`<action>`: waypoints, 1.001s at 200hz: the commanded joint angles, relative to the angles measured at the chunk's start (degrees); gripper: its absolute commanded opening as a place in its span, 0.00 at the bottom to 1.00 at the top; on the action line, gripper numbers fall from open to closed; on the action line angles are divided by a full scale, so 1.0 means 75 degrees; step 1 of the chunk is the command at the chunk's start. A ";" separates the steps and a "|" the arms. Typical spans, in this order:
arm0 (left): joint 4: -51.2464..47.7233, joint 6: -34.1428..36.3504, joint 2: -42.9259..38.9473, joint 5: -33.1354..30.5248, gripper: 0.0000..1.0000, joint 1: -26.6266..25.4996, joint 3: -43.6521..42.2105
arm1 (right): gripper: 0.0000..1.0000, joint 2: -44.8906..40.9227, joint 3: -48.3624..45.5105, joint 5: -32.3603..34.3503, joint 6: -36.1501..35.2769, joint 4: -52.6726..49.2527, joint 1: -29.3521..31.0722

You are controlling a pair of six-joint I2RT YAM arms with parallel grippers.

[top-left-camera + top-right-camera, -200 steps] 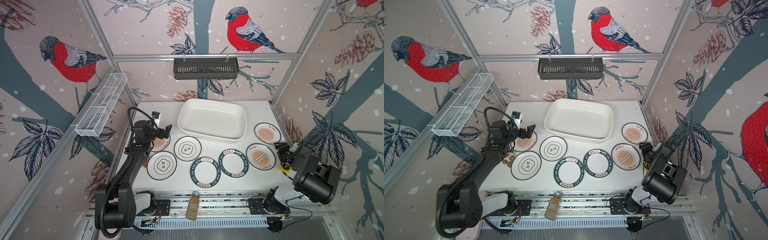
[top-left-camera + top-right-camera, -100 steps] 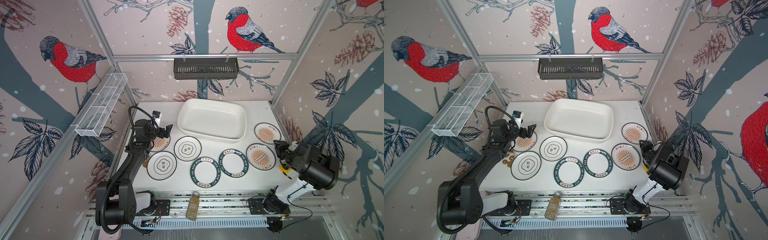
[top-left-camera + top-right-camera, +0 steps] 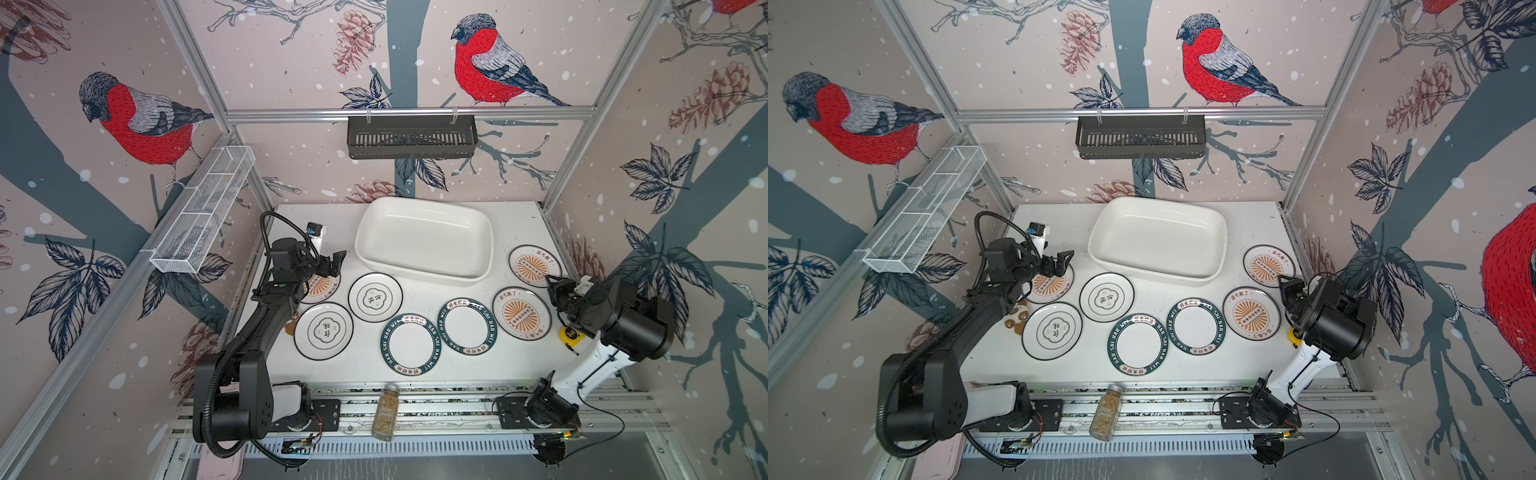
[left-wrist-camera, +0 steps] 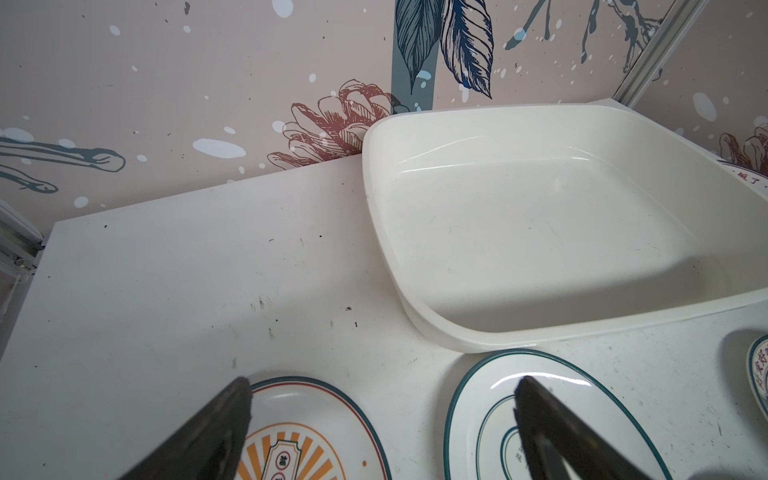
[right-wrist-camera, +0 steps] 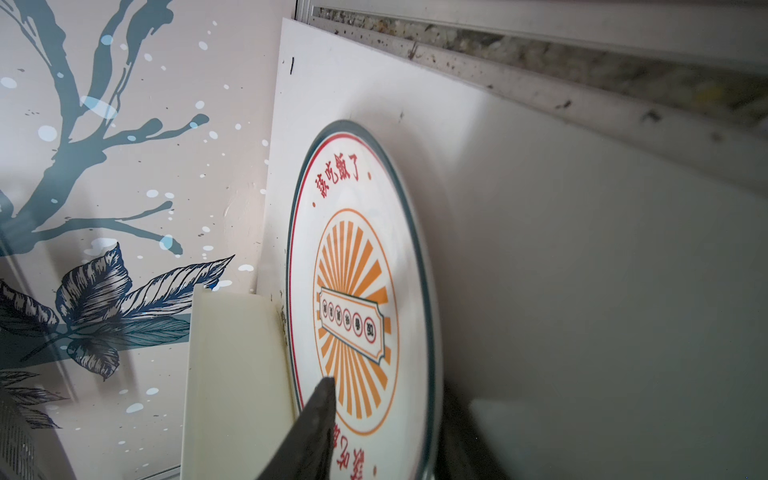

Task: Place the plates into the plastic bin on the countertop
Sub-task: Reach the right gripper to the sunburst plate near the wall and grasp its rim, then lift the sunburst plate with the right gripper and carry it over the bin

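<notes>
All seven plates are lying flat on the table, and the bin, standing at the middle of the back edge, is holding nothing. The right fingers are reaching over the far orange plate, which is sitting by the right edge near the back right corner, just beside the bin: one finger is lying over the painted face and the other is standing outside the rim, but I cannot tell whether they are already pinching it. The danger, I am thinking, is coming from the thin glossy rim. If the outer finger is not getting under it, the fingers may be only pushing the plate, sending it against the bin or toward the back edge. If the pinch is catching only the very edge, the plate may be turning in the fingers during the lift and slipping out, or its free side may be knocking on the flared rim of the bin. The right arm is also hanging just beside the near orange plate and may be dragging it. The left fingers are spread wide and holding nothing, one above the left orange plate near the left edge, the other above a flower plate; if both arms are going to the bin together, they may be meeting over it.
</notes>
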 commanded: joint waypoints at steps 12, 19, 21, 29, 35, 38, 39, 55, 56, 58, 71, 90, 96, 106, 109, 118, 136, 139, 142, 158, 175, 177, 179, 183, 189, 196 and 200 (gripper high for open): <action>0.0074 -0.0120 0.0056 0.0255 0.97 -0.0003 0.0032 | 0.34 0.0247 0.0073 0.0190 0.0284 -0.0272 0.0058; 0.0070 -0.0128 0.0067 0.0277 0.97 0.0002 0.0040 | 0.32 0.0298 0.0111 0.0183 0.0292 -0.0276 0.0080; 0.0075 -0.0137 0.0059 0.0273 0.97 0.0005 0.0032 | 0.32 0.0301 0.0121 0.0182 0.0300 -0.0277 0.0081; 0.0077 -0.0159 0.0068 0.0302 0.97 0.0005 0.0036 | 0.30 0.0371 0.0135 0.0189 0.0342 -0.0227 0.0102; 0.0067 -0.0153 0.0071 0.0299 0.97 0.0002 0.0040 | 0.29 0.0394 0.0129 0.0184 0.0379 -0.0174 0.0105; 0.0065 -0.0148 0.0058 0.0306 0.97 0.0004 0.0041 | 0.29 0.0418 0.0125 0.0183 0.0395 -0.0154 0.0108; 0.0059 -0.0148 0.0057 0.0306 0.97 0.0005 0.0035 | 0.29 0.0425 0.0131 0.0188 0.0407 -0.0145 0.0106; 0.0003 -0.0130 0.0045 0.0267 0.97 -0.0003 0.0071 | 0.25 0.0464 0.0124 0.0203 0.0432 -0.0069 0.0120; -0.0001 -0.0127 0.0045 0.0275 0.97 -0.0004 0.0074 | 0.25 0.0459 0.0124 0.0198 0.0432 -0.0068 0.0118; -0.0010 -0.0122 0.0045 0.0273 0.97 0.0003 0.0084 | 0.25 0.0468 0.0124 0.0200 0.0437 -0.0067 0.0117; -0.0072 -0.0114 0.0040 0.0275 0.97 -0.0004 0.0126 | 0.22 0.0503 0.0137 0.0204 0.0456 -0.0049 0.0128; -0.0099 -0.0110 0.0026 0.0289 0.97 0.0000 0.0145 | 0.19 0.0543 0.0156 0.0181 0.0505 0.0029 0.0136; -0.0109 -0.0112 0.0021 0.0301 0.97 0.0000 0.0154 | 0.18 0.0549 0.0159 0.0172 0.0526 0.0041 0.0138; -0.0133 -0.0107 -0.0001 0.0306 0.97 0.0006 0.0162 | 0.16 0.0568 0.0184 0.0157 0.0548 0.0077 0.0137; -0.0141 -0.0112 -0.0002 0.0314 0.97 0.0006 0.0169 | 0.16 0.0562 0.0183 0.0151 0.0548 0.0083 0.0157; -0.0166 -0.0107 -0.0008 0.0319 0.97 0.0006 0.0180 | 0.13 0.0573 0.0194 0.0136 0.0583 0.0128 0.0159; -0.0192 -0.0089 -0.0033 0.0306 0.97 -0.0005 0.0181 | 0.10 0.0574 0.0221 0.0134 0.0672 0.0222 0.0152; -0.0202 -0.0085 -0.0029 0.0307 0.97 0.0000 0.0181 | 0.08 0.0572 0.0224 0.0128 0.0669 0.0218 0.0159; -0.0204 -0.0083 -0.0026 0.0300 0.97 0.0005 0.0178 | 0.06 0.0569 0.0237 0.0139 0.0685 0.0222 0.0153; -0.0256 -0.0041 -0.0052 0.0308 0.97 0.0001 0.0210 | 0.06 0.0538 0.0276 0.0139 0.0686 0.0237 0.0182; -0.0349 -0.0007 -0.0081 0.0336 0.97 -0.0001 0.0280 | 0.05 0.0486 0.0318 0.0151 0.0712 0.0253 0.0222; -0.0361 -0.0007 -0.0078 0.0332 0.97 0.0004 0.0288 | 0.05 0.0480 0.0316 0.0153 0.0721 0.0268 0.0222; -0.0372 0.0002 -0.0080 0.0334 0.97 0.0000 0.0287 | 0.05 0.0467 0.0322 0.0151 0.0741 0.0272 0.0225; -0.0389 0.0021 -0.0094 0.0320 0.97 0.0000 0.0310 | 0.04 0.0450 0.0313 0.0155 0.0781 0.0315 0.0233; -0.0424 0.0049 -0.0101 0.0306 0.97 0.0006 0.0342 | 0.04 0.0422 0.0294 0.0157 0.0846 0.0394 0.0234; -0.0455 0.0091 -0.0113 0.0268 0.97 0.0006 0.0368 | 0.04 0.0372 0.0268 0.0158 0.0942 0.0511 0.0234; -0.0479 0.0108 -0.0119 0.0252 0.97 -0.0004 0.0377 | 0.04 0.0352 0.0265 0.0144 0.0993 0.0593 0.0234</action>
